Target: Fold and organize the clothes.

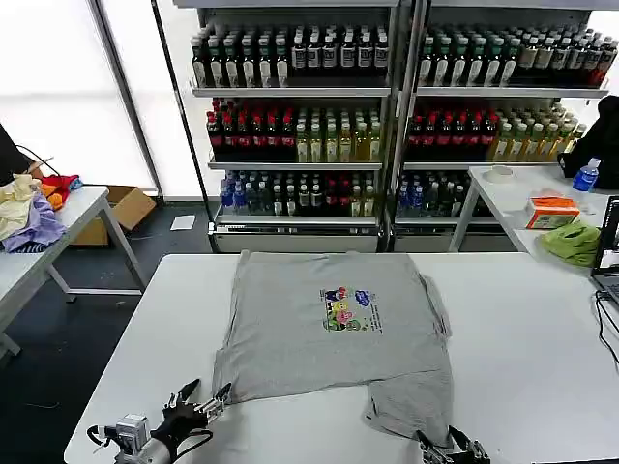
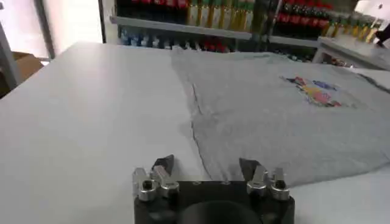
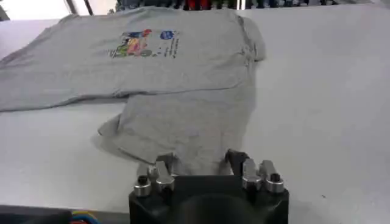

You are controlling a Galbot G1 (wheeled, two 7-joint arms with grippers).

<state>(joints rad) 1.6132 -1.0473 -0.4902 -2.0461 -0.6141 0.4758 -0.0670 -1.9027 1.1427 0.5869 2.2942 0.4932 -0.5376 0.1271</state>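
1. Black-bodied, with metal fingers, two end effectors sit at the near edge of the white counter (image 1: 522,319). The left end effector (image 1: 200,406) is just off the shirt's near left corner, its jaws spread wide and holding nothing; in the left wrist view it (image 2: 207,170) shows the same open gap, with the shirt's edge lying just beyond it.
2. The right end effector (image 1: 453,447) sits at the near right, at the hanging flap of the shirt. In the right wrist view it (image 3: 201,165) stands open, fingers on either side of the flap's near edge, not closed on the cloth.
3. One grey shirt (image 1: 334,333) lies flat in the middle of the counter, print side up, with one small multicoloured print (image 1: 346,309) on its chest. Its near right part trails toward the counter's edge as a rumpled flap. It shows also in the left wrist view (image 2: 274,115) and the right wrist view (image 3: 177,79).
4. Farther right, a second counter (image 1: 513,198) carries one lime-green cloth (image 1: 571,242), one orange box (image 1: 551,211) and one blue bottle (image 1: 585,176).
5. Farther left, a third counter (image 1: 77,208) holds a heap of purple, yellow and red fabrics (image 1: 34,208).
6. Farthest back, two shelf units (image 1: 397,92) hold rows of bottles.
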